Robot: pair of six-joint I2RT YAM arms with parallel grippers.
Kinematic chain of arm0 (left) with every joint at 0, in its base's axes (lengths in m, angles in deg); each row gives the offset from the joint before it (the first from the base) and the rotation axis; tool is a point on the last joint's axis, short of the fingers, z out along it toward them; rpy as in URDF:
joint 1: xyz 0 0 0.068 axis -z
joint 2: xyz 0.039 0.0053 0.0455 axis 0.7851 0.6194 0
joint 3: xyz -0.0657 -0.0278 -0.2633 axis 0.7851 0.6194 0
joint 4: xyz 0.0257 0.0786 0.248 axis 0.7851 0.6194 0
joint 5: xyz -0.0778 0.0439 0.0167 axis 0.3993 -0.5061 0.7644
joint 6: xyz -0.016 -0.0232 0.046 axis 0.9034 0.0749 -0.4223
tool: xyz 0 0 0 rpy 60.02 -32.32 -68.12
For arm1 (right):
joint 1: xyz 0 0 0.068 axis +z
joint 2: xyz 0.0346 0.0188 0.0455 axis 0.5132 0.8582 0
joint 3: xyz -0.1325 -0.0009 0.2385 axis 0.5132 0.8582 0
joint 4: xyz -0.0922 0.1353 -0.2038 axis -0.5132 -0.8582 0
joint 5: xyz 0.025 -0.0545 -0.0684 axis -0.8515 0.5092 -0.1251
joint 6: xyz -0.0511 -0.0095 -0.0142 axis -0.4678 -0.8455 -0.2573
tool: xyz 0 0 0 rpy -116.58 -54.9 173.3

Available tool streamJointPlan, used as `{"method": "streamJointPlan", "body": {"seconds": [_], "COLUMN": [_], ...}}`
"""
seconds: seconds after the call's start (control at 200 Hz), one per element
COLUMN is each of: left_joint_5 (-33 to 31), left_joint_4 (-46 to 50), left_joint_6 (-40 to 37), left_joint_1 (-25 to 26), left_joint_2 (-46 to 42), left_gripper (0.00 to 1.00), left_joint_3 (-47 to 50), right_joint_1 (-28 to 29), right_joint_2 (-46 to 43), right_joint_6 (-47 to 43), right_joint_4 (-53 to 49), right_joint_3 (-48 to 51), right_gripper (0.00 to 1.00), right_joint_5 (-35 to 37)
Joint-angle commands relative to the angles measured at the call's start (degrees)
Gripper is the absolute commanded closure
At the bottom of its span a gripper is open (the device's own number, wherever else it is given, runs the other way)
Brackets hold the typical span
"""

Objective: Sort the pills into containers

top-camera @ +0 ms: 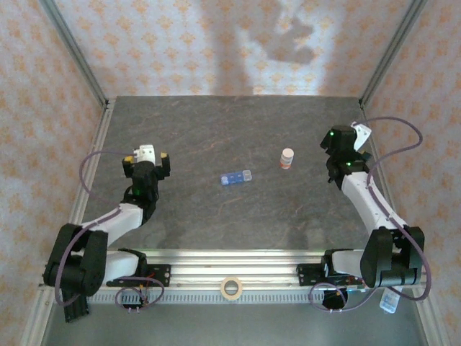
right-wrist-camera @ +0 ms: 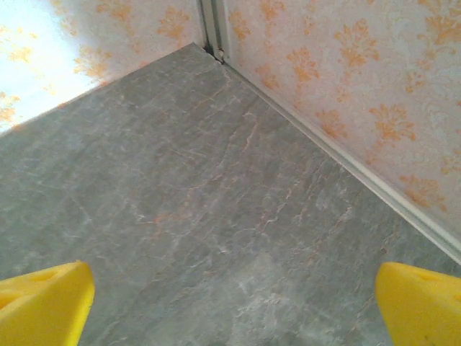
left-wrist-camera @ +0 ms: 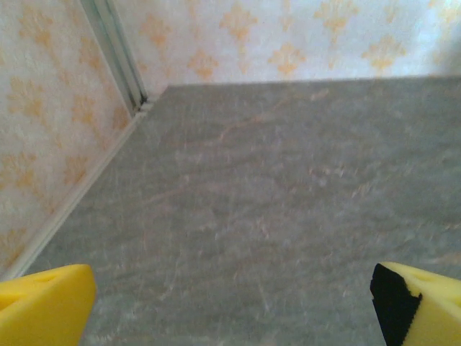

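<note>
Containers sit near the middle of the table. The left gripper and right gripper, jaws apart and empty, may shove this light strip or tip the bottle.

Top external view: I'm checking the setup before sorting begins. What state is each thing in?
containers, lying flat on the table, not held; lids too small to tell.
bottle, standing upright, not held.
left gripper, open, empty.
right gripper, open, empty.
tape roll, lying flat by the front rail.
</note>
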Motion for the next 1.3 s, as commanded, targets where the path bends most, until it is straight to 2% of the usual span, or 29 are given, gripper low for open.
{"method": "streamJointPlan", "body": {"seconds": [0.0,0.075,0.255,0.36,0.415,0.495,0.556,0.696,0.761,0.816,0.876,0.931,0.981,1.291], "left_joint_5": [-3.2,-2.0,1.6,3.2,5.0,6.5,8.3,11.5,12.8,13.0,13.0,13.0,13.0,13.0], "left_joint_4": [-8.7,-9.8,-19.5,-18.6,-25.7,-16.7,-18.4,-14.5,-13.2,-13.4,-13.4,-13.4,-14.0,-13.9], "left_joint_6": [0.9,0.9,-1.2,0.4,-1.3,-0.2,-0.2,1.1,1.9,1.9,1.9,1.9,1.7,1.7], "left_joint_1": [-0.6,-0.6,-0.7,-1.8,-2.0,-2.4,-3.3,-5.2,-6.1,-6.1,-6.2,-6.2,-6.2,-6.2], "left_joint_2": [4.3,5.2,13.2,14.0,17.5,15.1,16.4,16.2,16.0,16.1,16.1,16.1,16.1,16.1], "left_gripper": [0.00,0.00,0.00,0.00,0.00,0.00,0.00,0.00,0.00,0.00,0.00,0.00,0.00,0.00], "left_joint_3": [2.5,2.2,3.2,3.0,3.5,1.3,1.1,-0.6,-1.1,-1.1,-1.1,-1.1,-0.9,-0.9], "right_joint_1": [-0.1,-0.1,-0.1,-0.1,-0.1,-0.5,-0.5,-0.6,-0.6,-0.5,-0.5,-0.5,-0.6,-0.2], "right_joint_2": [-0.1,-0.1,2.9,6.3,8.2,7.9,8.6,17.0,14.6,16.8,15.1,16.0,15.0,15.4], "right_joint_6": [-4.4,-7.2,-9.5,-11.3,-11.9,-12.7,-13.0,-13.5,-12.6,-13.0,-12.7,-13.2,-13.0,-13.5], "right_joint_4": [9.4,14.4,28.5,36.1,40.7,40.2,42.8,61.7,52.0,57.3,52.0,55.8,53.5,54.3], "right_joint_3": [4.6,8.5,16.9,20.7,22.4,22.3,23.2,28.5,25.7,26.6,25.4,26.5,26.2,26.2], "right_gripper": [0.00,0.00,0.00,0.00,0.00,0.00,0.00,0.00,0.00,0.00,0.00,0.00,0.00,0.00], "right_joint_5": [3.1,0.6,-1.5,-3.6,-4.1,-7.2,-9.5,-10.7,-10.8,-10.5,-10.6,-10.7,-10.7,-10.5]}}
